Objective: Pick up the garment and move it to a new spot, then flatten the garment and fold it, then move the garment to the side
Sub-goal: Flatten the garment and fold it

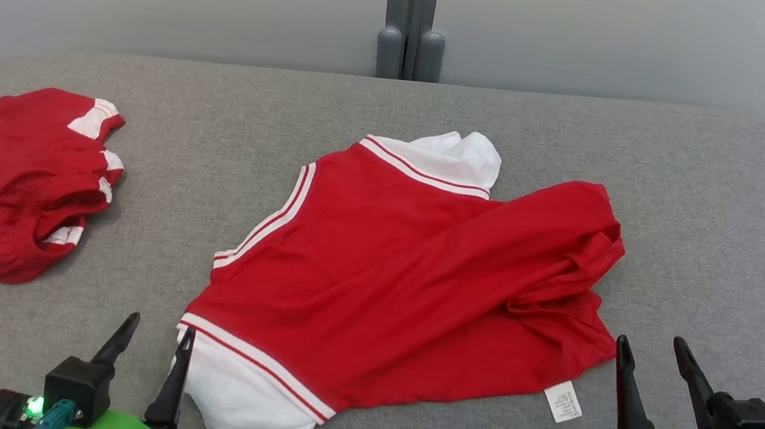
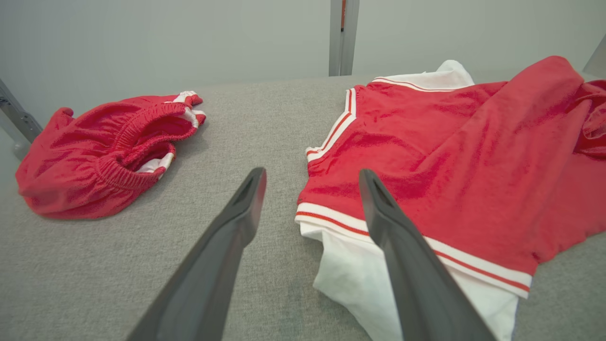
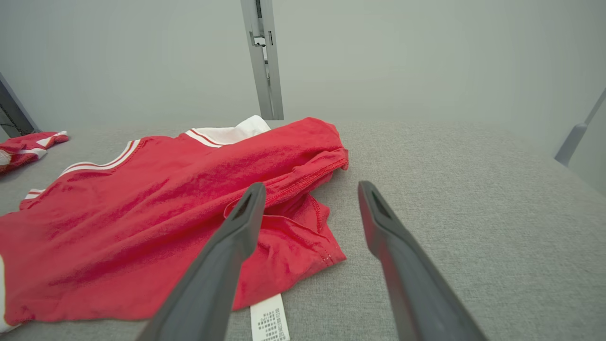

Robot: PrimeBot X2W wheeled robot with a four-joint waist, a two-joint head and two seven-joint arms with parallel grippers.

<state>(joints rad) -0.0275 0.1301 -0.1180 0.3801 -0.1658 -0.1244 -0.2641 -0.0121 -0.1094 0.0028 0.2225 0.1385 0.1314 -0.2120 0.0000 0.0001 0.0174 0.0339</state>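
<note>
So the red garment (image 1: pixel 410 280) is lying about mid-table, skewed, with one white sleeve (image 1: pixel 239 391) poking out at the near left and another at the far edge. Its right half is flopped over on itself in a thick fold. The left gripper (image 1: pixel 159 323) hangs at the near-left corner with its fingers (image 2: pixel 236 222) spread wide and holding nothing. One finger is above the white sleeve and the other above bare table (image 1: pixel 734 224). The right gripper (image 1: pixel 650 340) is gaping and empty too, just off the near-right hem corner, close to the care label (image 1: pixel 564 401).

Stuff I'd worry about:

- If the left closes where it is, I think it only pinches the sleeve. Then the body hangs off one sleeve and bunches up worse.
- The right looks beside the cloth rather than over it, so it could close on air, or nip just the top layer of that fold.
- If the two grips end up uneven, the lift will twist the shirt, and flattening gets harder.
- The grey surface looks grippy, so dragging instead of lifting would probably roll the hem under.
- There's a pair of red shorts (image 1: pixel 4 178) at the far left. If "to the side" means left, the two could end up tangled.
</note>
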